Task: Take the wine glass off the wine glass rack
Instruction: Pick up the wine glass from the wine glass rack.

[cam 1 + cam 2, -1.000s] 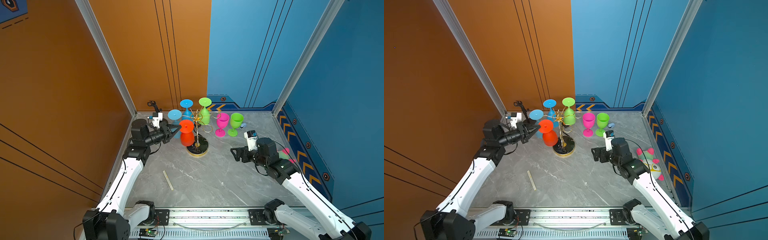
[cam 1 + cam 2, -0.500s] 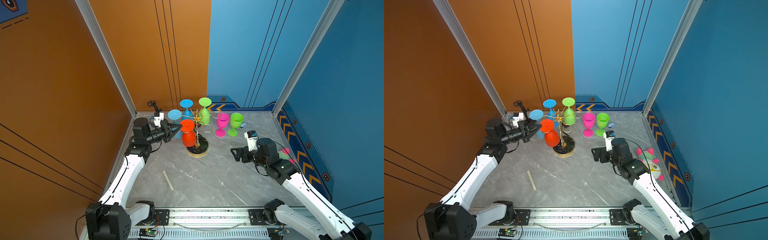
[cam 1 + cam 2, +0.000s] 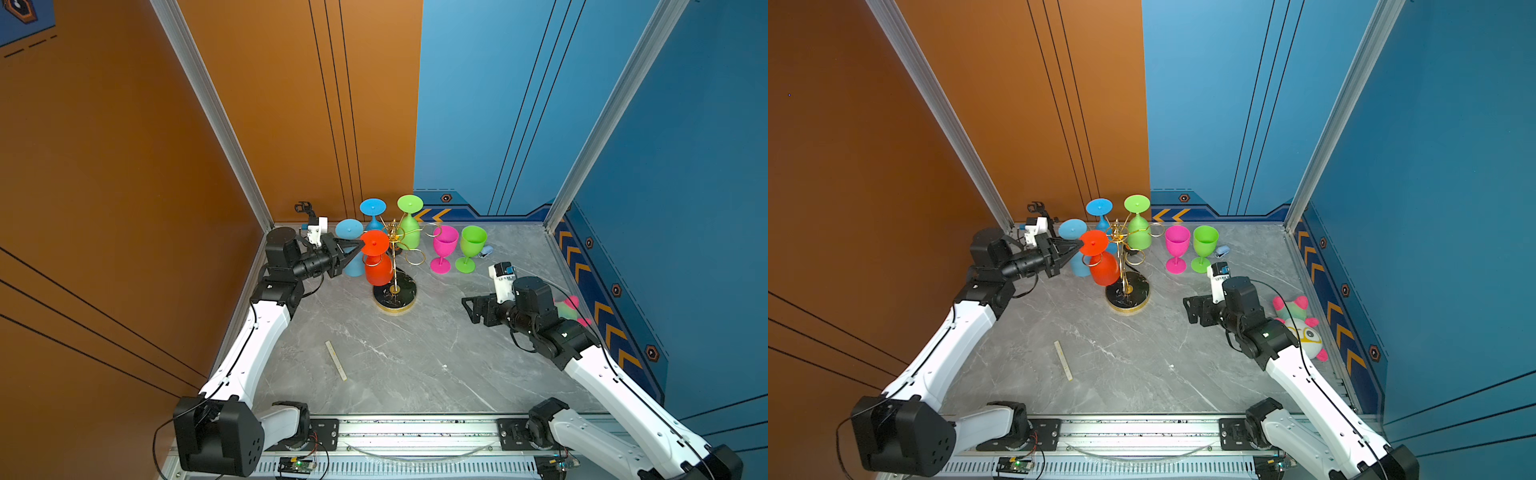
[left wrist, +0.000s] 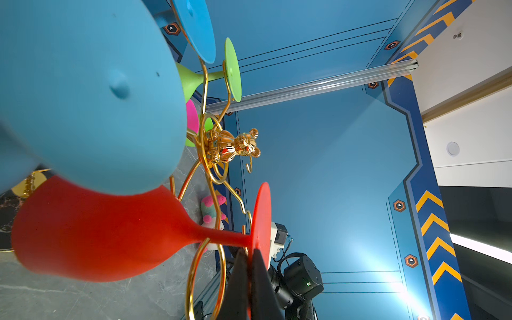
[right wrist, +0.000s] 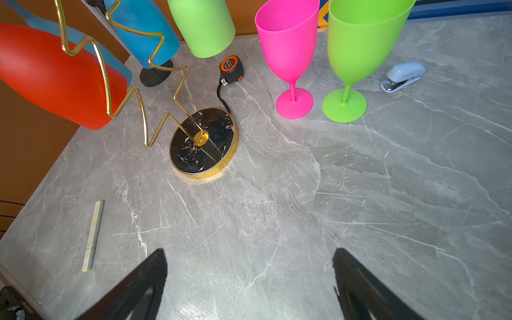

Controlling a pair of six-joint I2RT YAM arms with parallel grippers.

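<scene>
Grasp made, removal outstanding: left gripper (image 4: pixel 250 253) fingers pinch the foot rim of the red wine glass (image 3: pixel 378 270), hanging bowl-down just beyond the fingertips, stem inside a ring of the wine glass rack (image 3: pixel 405 291); right gripper (image 5: pixel 249 250) fingers spread, empty, well apart.

A pale stick (image 5: pixel 92 235) lies on the grey marble table (image 5: pixel 304 221). An orange-black tape measure (image 5: pixel 231 67), a blue stapler (image 5: pixel 403 76) and a plush toy (image 3: pixel 1304 338) rest apart.
</scene>
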